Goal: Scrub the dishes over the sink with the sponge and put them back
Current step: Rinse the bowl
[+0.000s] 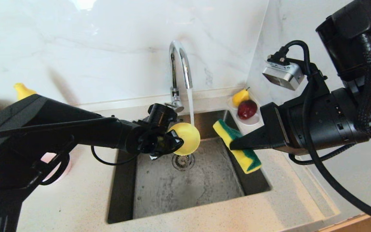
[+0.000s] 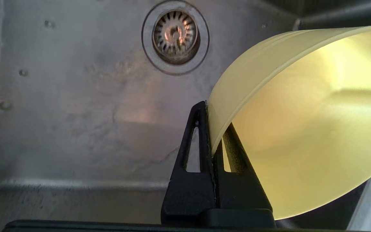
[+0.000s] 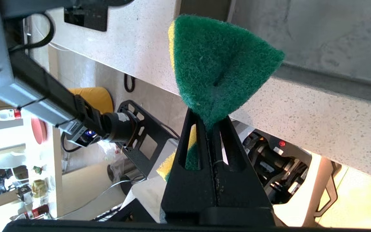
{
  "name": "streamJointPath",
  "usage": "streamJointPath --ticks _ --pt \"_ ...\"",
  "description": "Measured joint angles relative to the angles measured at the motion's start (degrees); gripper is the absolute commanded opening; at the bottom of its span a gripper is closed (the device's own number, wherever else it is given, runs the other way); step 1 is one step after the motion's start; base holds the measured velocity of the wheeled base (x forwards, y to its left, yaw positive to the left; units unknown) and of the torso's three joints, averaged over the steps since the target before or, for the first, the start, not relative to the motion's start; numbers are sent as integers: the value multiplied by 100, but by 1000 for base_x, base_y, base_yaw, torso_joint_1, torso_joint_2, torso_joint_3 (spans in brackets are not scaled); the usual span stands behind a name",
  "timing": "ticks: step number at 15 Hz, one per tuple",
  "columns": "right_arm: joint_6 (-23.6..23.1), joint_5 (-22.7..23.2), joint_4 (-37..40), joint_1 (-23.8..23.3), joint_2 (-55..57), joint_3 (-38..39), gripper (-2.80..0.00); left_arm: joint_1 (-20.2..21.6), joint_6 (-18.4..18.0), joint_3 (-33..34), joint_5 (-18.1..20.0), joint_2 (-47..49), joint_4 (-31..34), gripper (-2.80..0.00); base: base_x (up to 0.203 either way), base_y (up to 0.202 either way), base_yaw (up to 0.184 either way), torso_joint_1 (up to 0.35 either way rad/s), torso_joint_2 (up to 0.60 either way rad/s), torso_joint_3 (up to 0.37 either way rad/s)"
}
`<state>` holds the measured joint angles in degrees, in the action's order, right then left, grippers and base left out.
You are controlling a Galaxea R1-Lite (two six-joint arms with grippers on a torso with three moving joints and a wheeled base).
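- Marble walls back a pale stone counter (image 1: 76,199) with a steel sink (image 1: 185,190) sunk into it; the faucet (image 1: 180,69) runs a thin stream of water (image 1: 190,106) into the basin, so any rinsing falls straight to the drain (image 1: 183,161).
- Yellow bowl (image 1: 187,138): pinched by its rim in the left gripper (image 2: 212,129), whose fingers are closed thin on the plastic wall. It hangs tilted over the drain, just beyond the fingertips, with the stream touching its upper edge, apparently to wet it and keep drips inside the sink.
- Sponge (image 1: 237,146): clamped mid-body in the right gripper (image 3: 208,127), jaws squeezed tight so the foam folds, green scouring face outward. It sits at the sink's right edge, apart from the bowl, likely poised to scrub it.
- A pink bowl (image 1: 58,164) rests on the counter behind the left arm, half hidden.
- Beyond the right gripper, a white saucer (image 1: 253,121) holds fruit (image 1: 246,109), well clear of the washing.
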<state>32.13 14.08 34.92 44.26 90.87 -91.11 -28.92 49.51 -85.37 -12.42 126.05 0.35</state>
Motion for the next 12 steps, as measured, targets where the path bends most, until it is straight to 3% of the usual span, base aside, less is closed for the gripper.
streamJointPath --ticks 9,12 --pt "-6 32 -11 -72 -82 199 -280 20 -22 -252 62 230 165 -280 0 0 0 0 0 0" --pt "-5 63 -14 -107 -79 205 -280 11 -9 -209 547 146 455 -280 0 0 0 0 0 0"
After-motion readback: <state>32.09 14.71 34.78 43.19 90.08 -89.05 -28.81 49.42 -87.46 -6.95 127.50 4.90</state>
